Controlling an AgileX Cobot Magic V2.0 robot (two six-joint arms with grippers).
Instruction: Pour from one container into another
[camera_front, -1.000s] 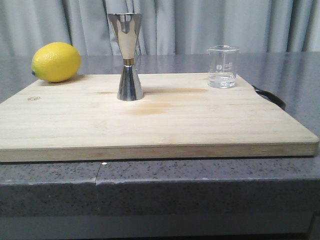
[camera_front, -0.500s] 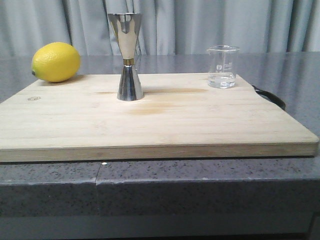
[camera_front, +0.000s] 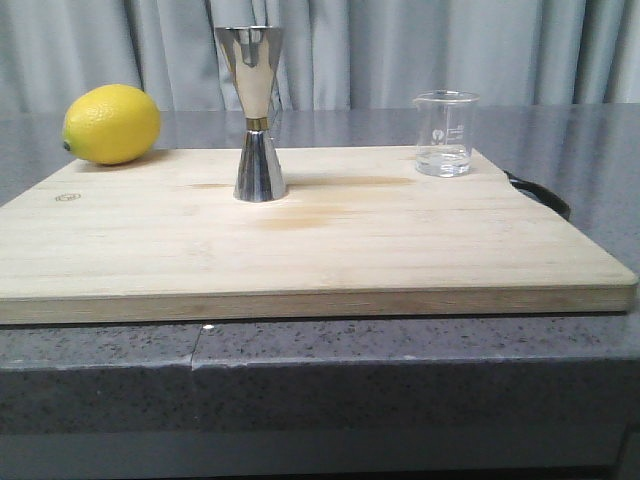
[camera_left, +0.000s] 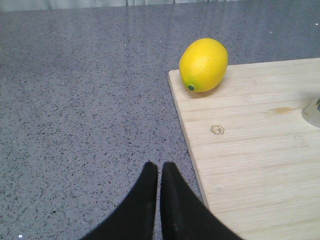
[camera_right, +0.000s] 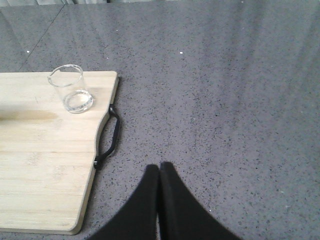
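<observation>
Pouring could spill: the beaker (camera_front: 446, 133) is slick glass, the jigger (camera_front: 256, 112) tall and tippable. Left claw (camera_left: 156, 172) and right claw (camera_right: 158, 172) both sit pressed together, empty.

Staged kitchen or bar counter: speckled grey stone worktop (camera_front: 400, 360), wooden cutting board (camera_front: 330, 240) carrying a lemon (camera_front: 111, 124), steel jigger (camera_front: 255, 115) and glass beaker (camera_front: 446, 133); grey curtain (camera_front: 450, 50) behind.

Pale grey curtains (camera_front: 420, 50) hang behind; speckled grey countertop (camera_front: 400, 360) below.
</observation>
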